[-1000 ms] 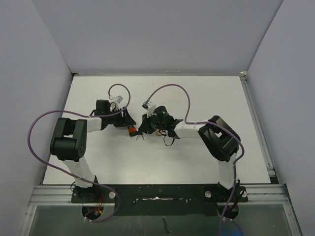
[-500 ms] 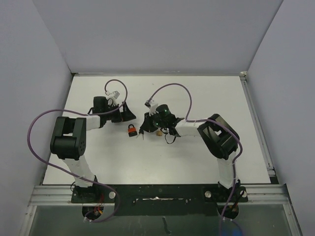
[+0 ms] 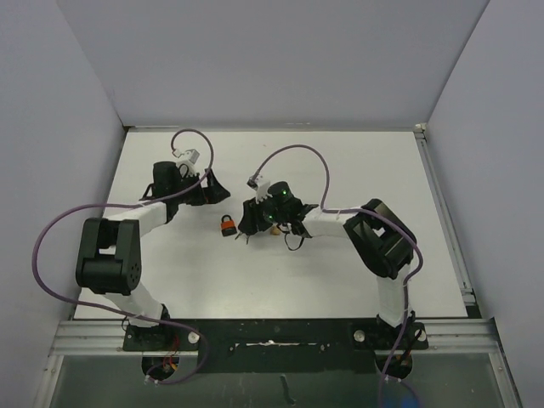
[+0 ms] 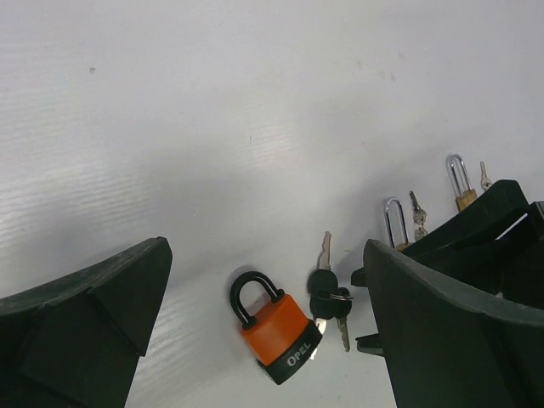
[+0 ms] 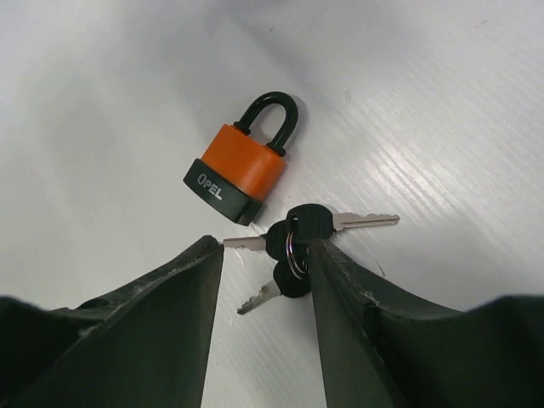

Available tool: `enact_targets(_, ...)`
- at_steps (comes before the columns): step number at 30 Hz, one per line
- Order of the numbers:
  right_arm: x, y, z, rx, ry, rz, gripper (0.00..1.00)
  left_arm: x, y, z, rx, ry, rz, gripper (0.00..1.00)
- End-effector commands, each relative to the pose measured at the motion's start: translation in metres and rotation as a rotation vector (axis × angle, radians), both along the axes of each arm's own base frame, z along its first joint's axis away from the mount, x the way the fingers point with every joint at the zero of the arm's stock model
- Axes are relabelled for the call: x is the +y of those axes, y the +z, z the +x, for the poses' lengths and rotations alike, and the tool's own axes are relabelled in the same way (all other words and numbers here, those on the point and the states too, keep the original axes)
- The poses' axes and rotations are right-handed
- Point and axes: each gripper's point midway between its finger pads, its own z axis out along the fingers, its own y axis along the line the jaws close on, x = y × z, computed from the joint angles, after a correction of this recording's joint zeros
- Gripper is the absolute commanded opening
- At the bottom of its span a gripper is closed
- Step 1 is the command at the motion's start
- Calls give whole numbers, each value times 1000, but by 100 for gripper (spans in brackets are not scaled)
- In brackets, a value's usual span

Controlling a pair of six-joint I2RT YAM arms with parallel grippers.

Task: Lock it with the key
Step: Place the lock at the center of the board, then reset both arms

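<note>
"OPEL", white, on black base of orange padlock (image 5: 240, 167); prob. whole word.

Padlock (image 5: 235, 173): glossy orange plastic, blk shackle. Keys (image 5: 308, 223) at its 5 o'clock: shiny metal blades, blk plastic heads. Table (image 5: 93, 110): matt white, ribbed.

This looks like a robotics lab test cell: a bare white worktop (image 3: 280, 280) is boxed in on three sides by plain grey walls (image 3: 272, 59). Two robot arms (image 3: 149, 217) are bolted to a metal rail (image 3: 280, 328) at its near edge, trailing purple cables (image 3: 293, 150).
</note>
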Motion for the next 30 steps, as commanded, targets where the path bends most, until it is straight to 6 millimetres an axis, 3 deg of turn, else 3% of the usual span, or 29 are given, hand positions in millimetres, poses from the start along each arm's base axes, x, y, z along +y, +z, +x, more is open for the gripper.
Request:
enact_targets(1,-4,78,14,-165,-8,93,46,8,39,8,-104,19,29,98)
enact_targets(5,-31,120,21,-248,-67,119,48,16,46,12,-93,72,56,98)
enact_targets(7,-57,133,30,-261,-128,136,49,19,47,14,-86,90,69,98)
enact_targets(11,-129,137,53,-239,-290,149,49,25,49,14,-109,135,110,98)
enact_targets(15,-222,140,71,-249,-495,152,49,36,57,14,-187,208,198,98)
enact_targets(20,-315,144,68,-287,-724,134,51,44,68,12,-253,266,242,98)
enact_targets(27,-403,150,47,-361,-972,53,54,54,70,11,-278,335,286,98)
enact_targets(30,-431,153,41,-400,-1067,4,56,58,69,10,-278,356,303,98)
